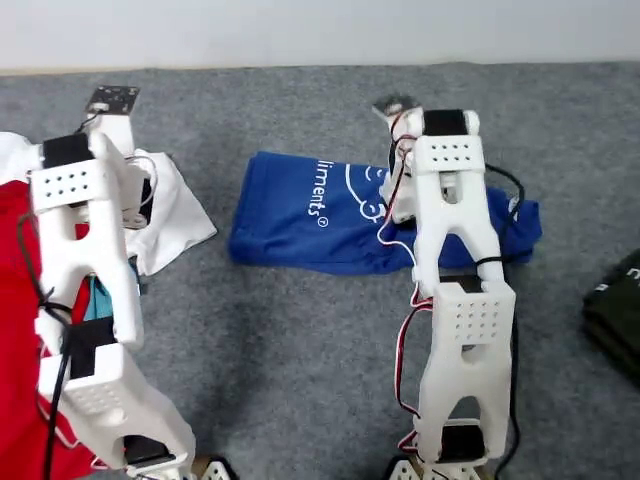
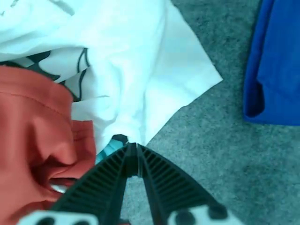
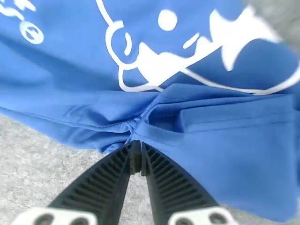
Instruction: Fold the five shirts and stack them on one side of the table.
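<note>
A blue shirt (image 1: pixel 310 215) with white print lies partly folded across the middle of the grey table. My right gripper (image 3: pixel 136 150) is shut on a puckered fold of the blue shirt (image 3: pixel 211 154) near its edge. At the left lies a pile: a white shirt (image 1: pixel 175 210), a red shirt (image 1: pixel 15 300) and a bit of teal cloth (image 1: pixel 98 298). My left gripper (image 2: pixel 133 149) is shut at the white shirt's (image 2: pixel 140 61) edge, where its creases gather, beside the red shirt (image 2: pixel 37 126) and the teal cloth (image 2: pixel 105 152).
A black folded shirt (image 1: pixel 618 310) sits at the table's right edge. Bare grey carpet-like surface (image 1: pixel 300 340) stretches between the two arms and in front of the blue shirt. A pale wall runs along the back.
</note>
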Robot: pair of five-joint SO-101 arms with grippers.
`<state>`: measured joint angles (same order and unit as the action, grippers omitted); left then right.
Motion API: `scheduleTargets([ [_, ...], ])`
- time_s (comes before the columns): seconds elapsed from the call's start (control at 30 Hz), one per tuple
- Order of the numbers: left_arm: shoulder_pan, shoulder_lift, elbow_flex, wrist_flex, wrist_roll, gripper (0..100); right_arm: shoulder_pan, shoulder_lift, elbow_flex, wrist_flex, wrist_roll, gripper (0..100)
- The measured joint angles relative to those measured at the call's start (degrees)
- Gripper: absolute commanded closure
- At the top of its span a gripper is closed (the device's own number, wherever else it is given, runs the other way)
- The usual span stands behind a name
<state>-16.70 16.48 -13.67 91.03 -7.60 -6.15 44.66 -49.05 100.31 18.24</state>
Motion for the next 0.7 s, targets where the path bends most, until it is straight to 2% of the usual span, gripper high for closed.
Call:
scheduleTargets([
  [0.2, 1.3, 0.0, 0.0, 3.5, 0.0, 100, 2.8, -3.5, 3.3, 0.2, -1.1, 98.8],
  [0.3, 1.1, 0.0, 0.0, 5.7, 0.1, 100, 6.6, -4.5, 5.8, 0.2, -2.8, 98.8],
  [0.57, -6.2, -1.9, -3.2, 7.7, 6.6, 100, 17.2, -4.4, 6.4, -3.6, -3.1, 98.8],
  [0.7, -6.8, -6.9, -3.9, 7.7, 7.1, 100, 21.3, 1.3, 6.4, -8.1, -3.0, 98.8],
])
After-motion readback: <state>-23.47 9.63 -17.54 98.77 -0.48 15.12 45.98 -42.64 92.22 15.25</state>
